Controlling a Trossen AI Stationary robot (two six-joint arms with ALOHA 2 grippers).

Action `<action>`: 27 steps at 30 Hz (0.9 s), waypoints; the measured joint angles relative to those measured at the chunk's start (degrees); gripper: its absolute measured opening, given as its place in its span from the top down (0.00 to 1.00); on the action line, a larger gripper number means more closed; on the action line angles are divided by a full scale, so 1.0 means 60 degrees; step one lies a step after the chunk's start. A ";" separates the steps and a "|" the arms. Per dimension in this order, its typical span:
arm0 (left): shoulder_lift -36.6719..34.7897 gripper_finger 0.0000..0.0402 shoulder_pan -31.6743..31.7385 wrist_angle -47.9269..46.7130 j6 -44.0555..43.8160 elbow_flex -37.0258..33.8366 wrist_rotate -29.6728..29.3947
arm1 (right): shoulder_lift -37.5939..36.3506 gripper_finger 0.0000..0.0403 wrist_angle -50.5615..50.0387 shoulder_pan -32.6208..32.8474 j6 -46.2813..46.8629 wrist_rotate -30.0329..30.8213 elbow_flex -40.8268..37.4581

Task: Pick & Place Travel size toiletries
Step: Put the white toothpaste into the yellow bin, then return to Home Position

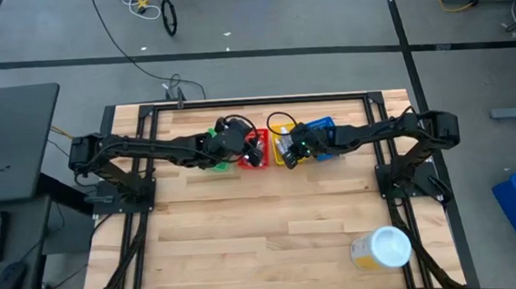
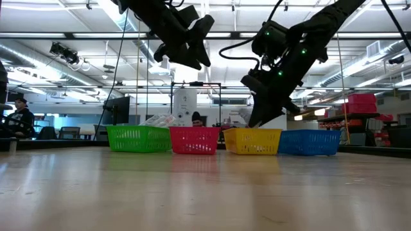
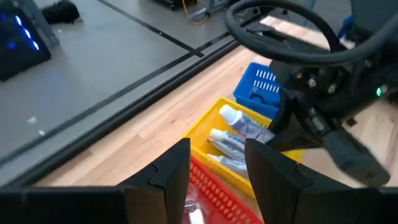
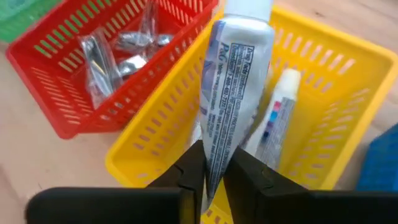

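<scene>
Four baskets stand in a row at the table's far side. My right gripper (image 4: 214, 169) reaches down into the yellow basket (image 4: 323, 74), shut on a white-blue tube (image 4: 235, 81). Another white-blue tube (image 4: 280, 118) lies in that basket. The red basket (image 4: 62, 118) beside it holds small silvery tubes (image 4: 124, 56). My left gripper (image 3: 217, 165) hangs open above the red basket (image 1: 257, 150) and touches nothing. In the left wrist view, more white-blue tubes (image 3: 239, 127) lie in the yellow basket (image 3: 211, 115). My right gripper pinches the white-blue tube by its flat crimped end (image 4: 214, 152) between the two fingers, coming from above and pointing down. The tube sticks up from the fingers, cap end up, above the yellow basket.
A green basket (image 2: 138, 138) and a blue basket (image 2: 308, 142) stand at the ends of the row. A large white-lidded yellow jar (image 1: 381, 248) lies near the table's near right corner. Bare wood lies in front of the baskets. People sit in the room beyond (image 2: 19, 115).
</scene>
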 joint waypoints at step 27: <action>-0.6844 0.60 -0.0347 -0.5026 0.1956 -0.1441 -0.0542 | -0.6435 0.64 -0.2079 0.0238 -0.4943 -0.2240 -0.0479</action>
